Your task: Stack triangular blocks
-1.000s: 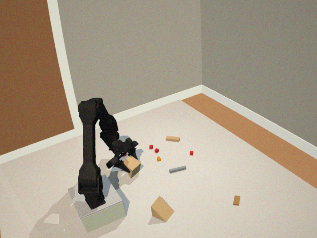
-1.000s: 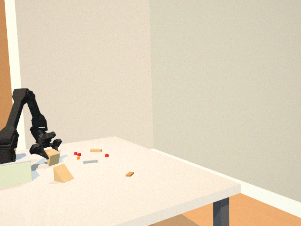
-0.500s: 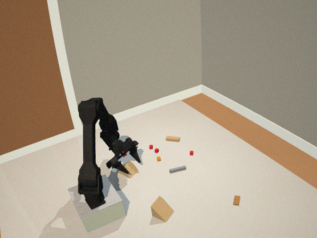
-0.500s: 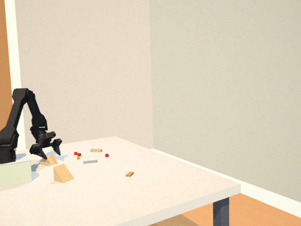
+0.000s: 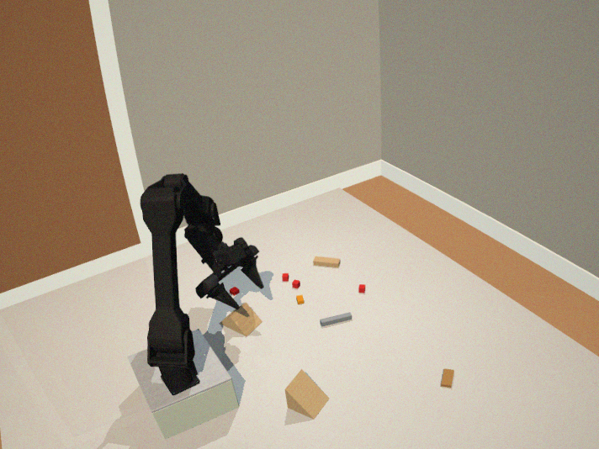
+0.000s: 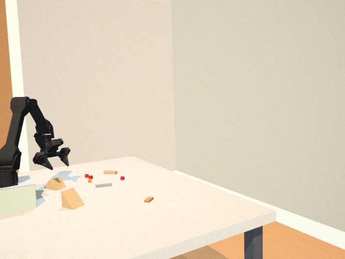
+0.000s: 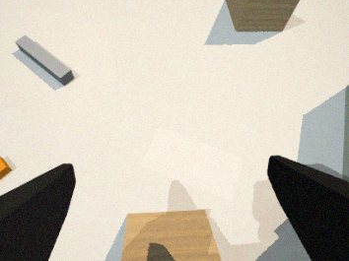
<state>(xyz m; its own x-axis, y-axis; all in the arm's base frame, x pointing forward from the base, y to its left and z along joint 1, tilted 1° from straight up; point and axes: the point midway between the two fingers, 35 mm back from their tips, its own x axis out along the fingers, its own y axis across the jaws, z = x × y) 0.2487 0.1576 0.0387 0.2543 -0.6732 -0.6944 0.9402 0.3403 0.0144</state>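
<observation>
One triangular wooden block [image 5: 240,323] [image 6: 54,185] [image 7: 170,228] lies on the table just in front of the robot's base, with a narrow ridge upward; finger shadows fall on it. The other triangular block [image 5: 308,393] [image 6: 73,198] [image 7: 266,8] stands apart on the table, nearer the top camera, a broad sloped face showing. My gripper [image 5: 254,300] [image 6: 60,167] [image 7: 173,168] is open wide and empty. It hangs above the first block; in the top view one fingertip overlaps that block, while the exterior view shows a gap below the fingers. The first block's lower part is cut off in the wrist view.
A grey bar [image 5: 336,319] [image 6: 103,185] [image 7: 45,57], an orange block [image 5: 299,299] [image 6: 89,181], a wooden bar [image 5: 326,261] and several red cubes [image 5: 362,288] lie beyond the blocks. A brown flat piece [image 5: 447,377] [image 6: 148,199] lies farther right. The robot's base box [image 5: 197,406] stands close to both blocks.
</observation>
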